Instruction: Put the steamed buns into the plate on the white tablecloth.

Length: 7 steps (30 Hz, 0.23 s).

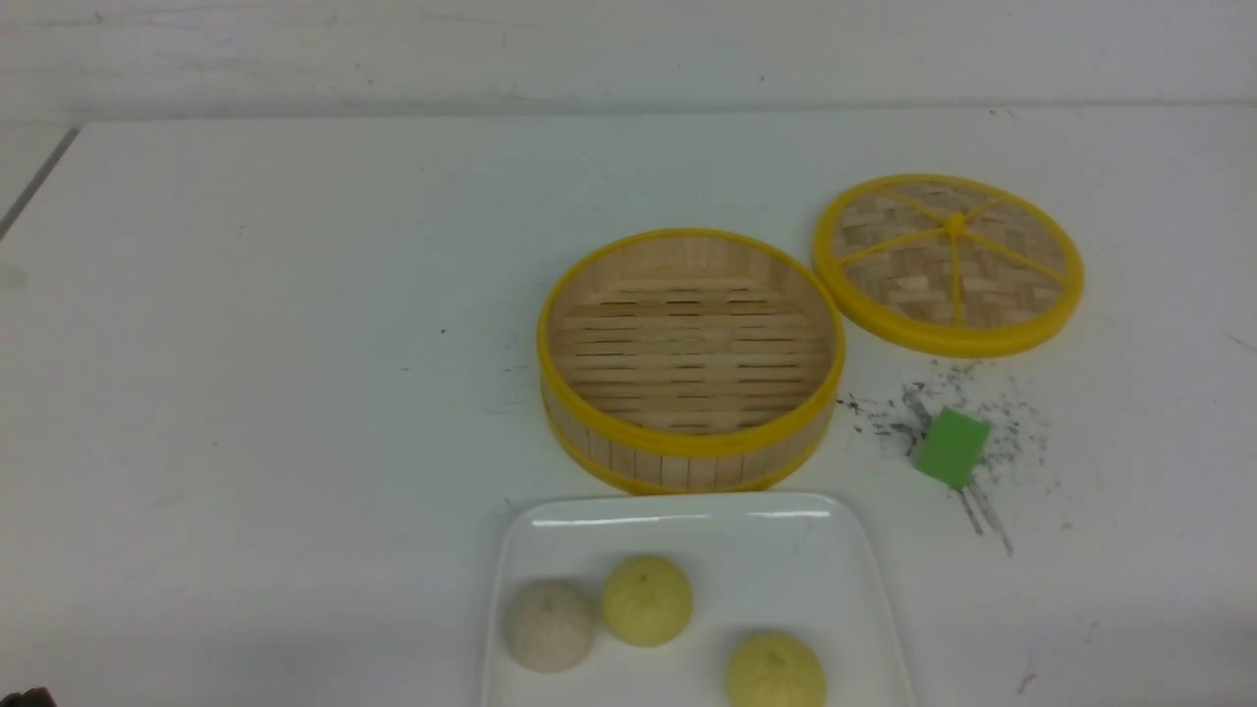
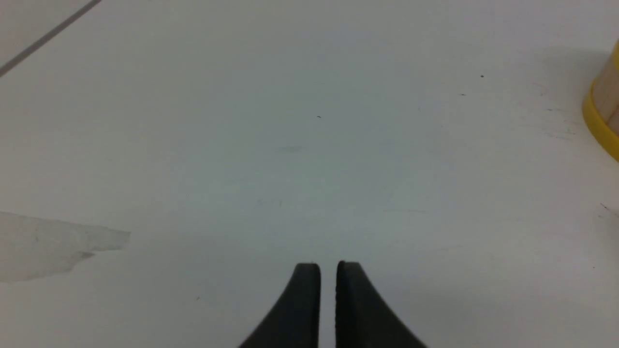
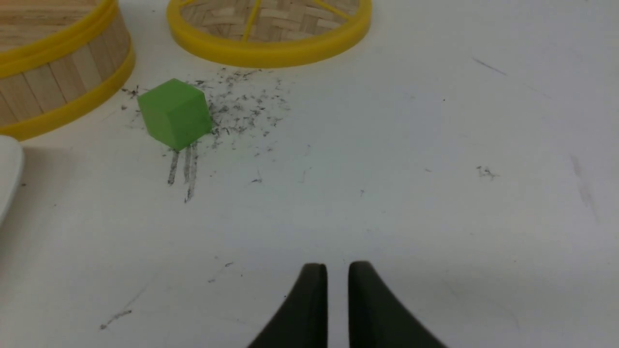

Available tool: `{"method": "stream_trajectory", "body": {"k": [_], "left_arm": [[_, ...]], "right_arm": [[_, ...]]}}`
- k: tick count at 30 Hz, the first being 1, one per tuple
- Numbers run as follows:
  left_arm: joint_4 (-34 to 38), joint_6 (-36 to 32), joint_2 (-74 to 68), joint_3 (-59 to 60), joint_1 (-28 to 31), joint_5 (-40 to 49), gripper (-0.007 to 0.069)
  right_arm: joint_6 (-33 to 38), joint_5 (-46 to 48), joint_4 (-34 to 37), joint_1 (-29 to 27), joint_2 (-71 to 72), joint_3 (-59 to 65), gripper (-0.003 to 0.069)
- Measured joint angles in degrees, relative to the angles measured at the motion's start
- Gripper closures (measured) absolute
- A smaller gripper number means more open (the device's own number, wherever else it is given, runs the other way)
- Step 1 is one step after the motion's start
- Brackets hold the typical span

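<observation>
The left tool (image 2: pixel 328 265) shows only in its own wrist view: two dark fingers with a narrow slit between the tips, pinching nothing and hanging over bare white tablecloth (image 2: pixel 309 145), with just a sliver of the steamer (image 2: pixel 604 116) at the frame's edge. The right tool (image 3: pixel 337 266) is likewise seen only from its wrist camera — its fingers stand a slim gap apart, a touch wider than the left pair, empty, clear of every object. That view catches what the left one misses: the green cube (image 3: pixel 175 114) sitting on a patch of dark speckled marks (image 3: pixel 242 104), close beside the steamer's wall, the woven lid (image 3: pixel 269 29) beyond it, and a white corner of the plate (image 3: pixel 8 169). Neither tool appears in the front view, which alone shows the steamed buns (image 1: pixel 645 600) — all three lie in the plate, at the near edge of the bench: an off-white one and a pale yellow one touching or nearly so, and a second yellow one apart, toward the robot's right and partly cut off by the frame. Just behind the plate stands the round steamer, open, with only bare slats inside; the lid rests flat to its right and further back. No writing or label can be read anywhere.
</observation>
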<state>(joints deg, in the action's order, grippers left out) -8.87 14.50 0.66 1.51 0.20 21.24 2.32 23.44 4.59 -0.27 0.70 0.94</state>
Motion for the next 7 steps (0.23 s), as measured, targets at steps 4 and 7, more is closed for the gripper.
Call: {"method": "stream_trajectory", "body": {"k": [4, 7], "left_arm": [[0.0, 0.0, 0.0, 0.0, 0.0, 0.0, 0.0537], [0.0, 0.0, 0.0, 0.0, 0.0, 0.0, 0.0534]], "right_arm": [[0.0, 0.0, 0.0, 0.0, 0.0, 0.0, 0.0559], [0.0, 0.0, 0.0, 0.0, 0.0, 0.0, 0.0558]]}}
